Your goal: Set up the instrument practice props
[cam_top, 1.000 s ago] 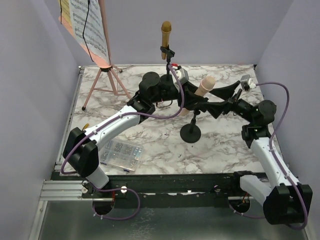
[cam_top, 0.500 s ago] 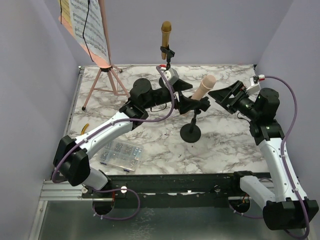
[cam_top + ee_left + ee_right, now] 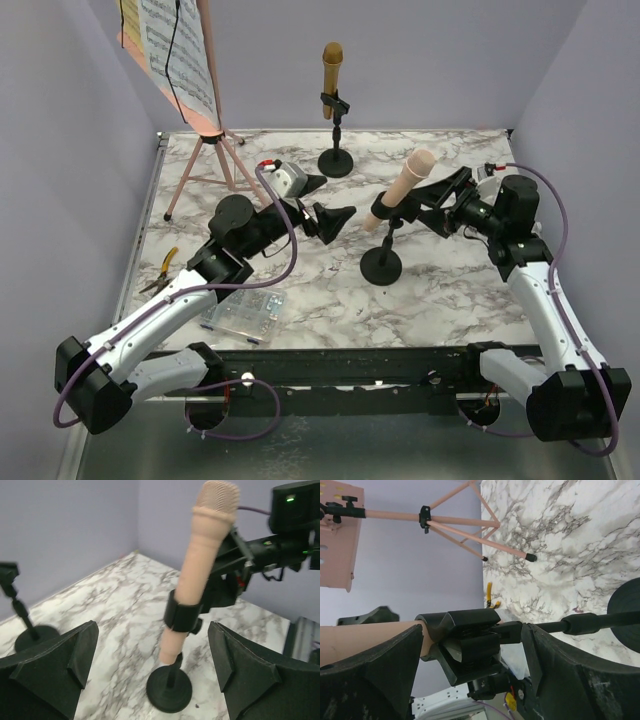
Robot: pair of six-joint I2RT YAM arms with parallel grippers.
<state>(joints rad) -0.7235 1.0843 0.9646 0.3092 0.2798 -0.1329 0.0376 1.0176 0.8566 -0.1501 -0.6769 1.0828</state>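
The only print in sight was on the white sheet-music page (image 3: 180, 50), where the staves of notes were too small to read. A yellow page (image 3: 129, 20) showed at its edge. Both sat on the pink music rack (image 3: 205, 150), which stood far to the left of and behind the near mic holder (image 3: 382, 268).

This black holder stood upright on the marble table (image 3: 450, 290), and the pink microphone (image 3: 408, 178) sat tilted in its clip (image 3: 465, 640). Behind the near holder, well apart, the gold microphone (image 3: 332, 68) stood upright in the second holder (image 3: 336, 162).

The top view showed the left gripper (image 3: 330, 203) just left of the near holder, touching nothing. Only the left wrist view made its state plain: the jaws were spread wide, with the pink microphone seen beyond the gap. That view also showed a small green light (image 3: 290, 499) on the right arm.

The right gripper (image 3: 432, 203) reached in from the right of the near holder. The right wrist view showed its two fingers on either side of the clip. Whether they pressed on it could not be told.

The yellow-handled pliers (image 3: 160, 272) and the clear box of screws (image 3: 240, 312) lay far left of the near holder.
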